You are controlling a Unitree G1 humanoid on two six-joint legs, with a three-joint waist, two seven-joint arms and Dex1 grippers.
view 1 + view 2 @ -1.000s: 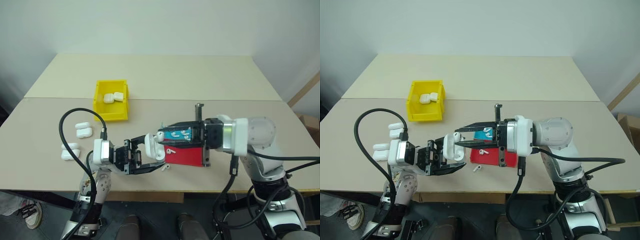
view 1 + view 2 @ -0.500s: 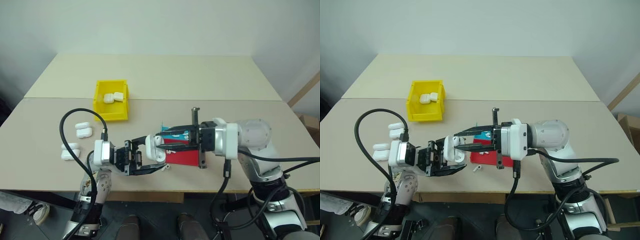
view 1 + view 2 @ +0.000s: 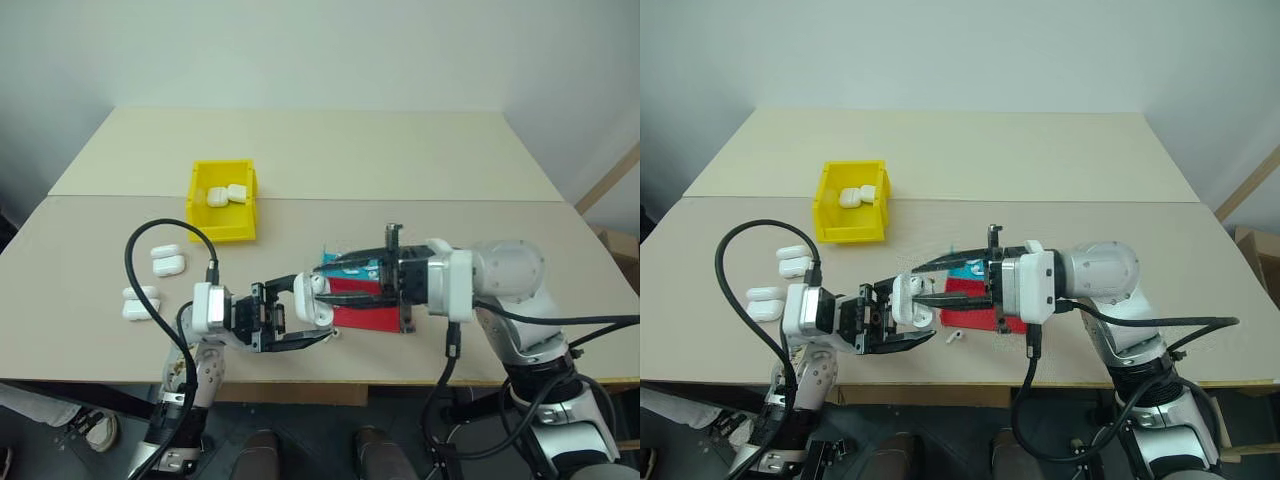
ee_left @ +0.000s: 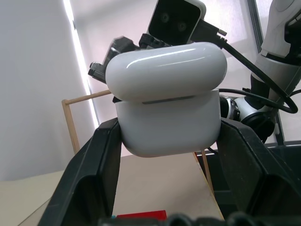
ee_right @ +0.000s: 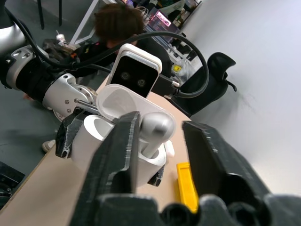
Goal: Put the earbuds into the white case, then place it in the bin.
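Change since earlier: right hand [image 3: 322,276] is closing in on the case [image 3: 310,298] from the robot's right, its fingers spreading wider than a second ago; left hand [image 3: 292,325] is keeping its place.
Left eye view: left hand is clamping the case above the tabletop [image 3: 400,160] near the front edge, fingers pointing toward the right hand. Right hand is reaching level toward the left, fingertips at the case's open top. Red-and-blue tray [image 3: 372,318] is lying just behind and under the two hands.
Right eye view: one loose earbud [image 3: 953,338] is lying on the tabletop just beside the tray, below the hands. Bin [image 3: 851,215] is standing well away to the robot's left and farther back, with finished cases inside; spare cases [image 3: 792,260] are resting near the left edge.
Left wrist view: left hand is gripping the case body [image 4: 167,123] tight between both fingers; the case is standing upright along the fingers, lid at the far end.
Right wrist view: right hand fingers [image 5: 120,155] are standing partly apart around an earbud [image 5: 155,129] that is sitting stem-down in the open case; whether they are pressing on it, I cannot tell.
Relation that matters: the case's opening is facing the right hand, so that hand is nearer for seating the bud; the left hand is nearer the bin.
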